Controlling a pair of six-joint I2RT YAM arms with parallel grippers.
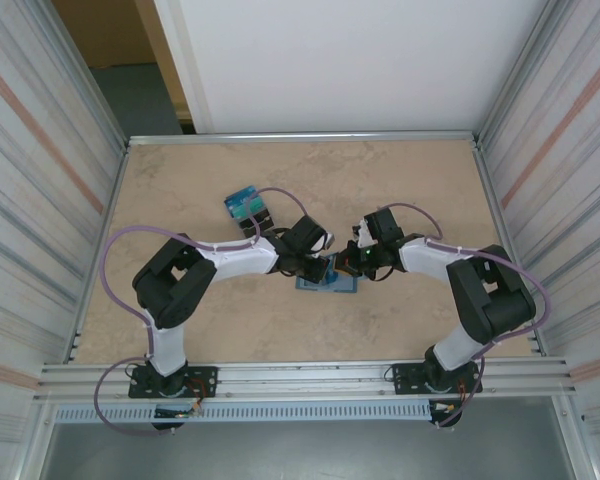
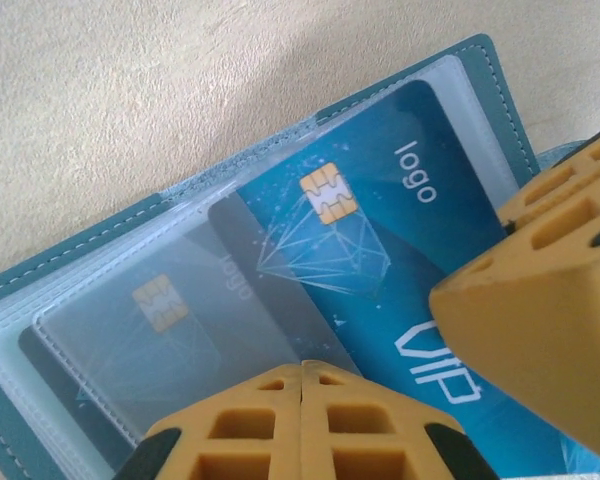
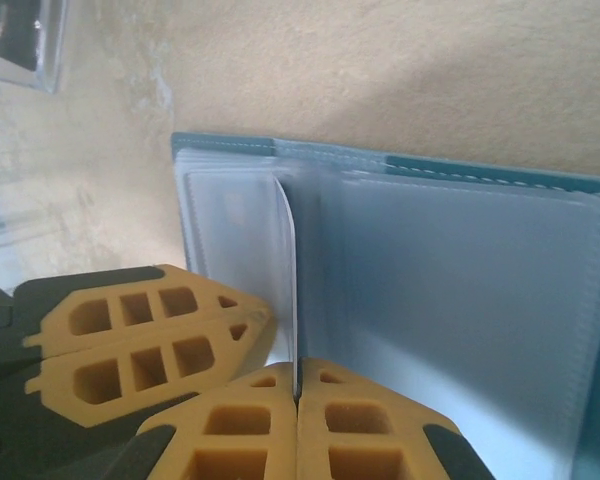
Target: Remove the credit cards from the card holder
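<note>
While card holder (image 1: 329, 281) lay open on table (image 1: 400, 180), left gripper (image 2: 300, 368) sat closed over blue card (image 2: 380, 220); right gripper (image 3: 297, 372) pinched thin sheet (image 3: 287, 250).

The small teal-blue card holder (image 3: 460, 170) lies open on the sandy-coloured desk (image 3: 380, 70), its clear plastic pockets facing up. The right hand (image 3: 297, 395) pinches a thin pale sheet (image 3: 288, 260) that stands on its edge. The left hand (image 3: 242, 322), closed too, sits just beside it.
</note>
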